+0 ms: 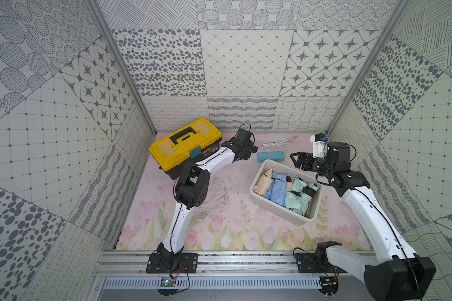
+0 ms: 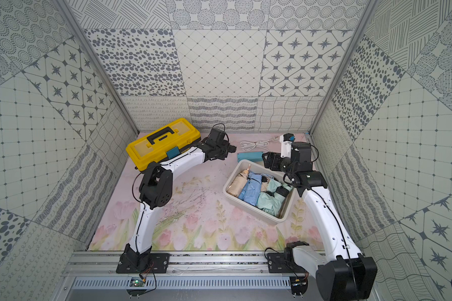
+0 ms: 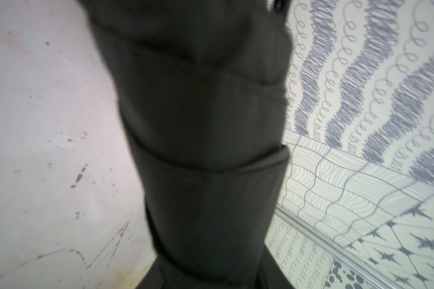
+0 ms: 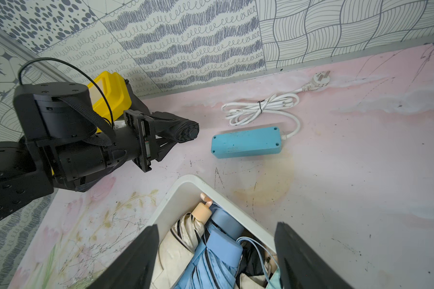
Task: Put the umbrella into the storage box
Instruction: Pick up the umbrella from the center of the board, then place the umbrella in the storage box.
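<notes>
A black folded umbrella [image 1: 249, 150] is gripped by my left gripper [image 1: 242, 152] at the back of the table, just right of the toolbox. The right wrist view shows its fingers closed round the umbrella [image 4: 187, 130], low over the table. In the left wrist view the umbrella [image 3: 206, 150] fills the middle. The white storage box [image 1: 277, 208] stands to the right, holding a beige umbrella [image 1: 264, 182], a blue one [image 1: 277, 189] and a mint-green one [image 1: 296, 199]. My right gripper [image 1: 296, 159] hangs open and empty over the box's far end [image 4: 186, 180].
A yellow-lidded black toolbox [image 1: 185, 146] stands at the back left beside the left arm. A blue power strip [image 1: 270, 157] with a coiled white cable [image 1: 273, 144] lies between the umbrella and the box. A small white and blue device [image 1: 319, 143] is mounted on my right arm.
</notes>
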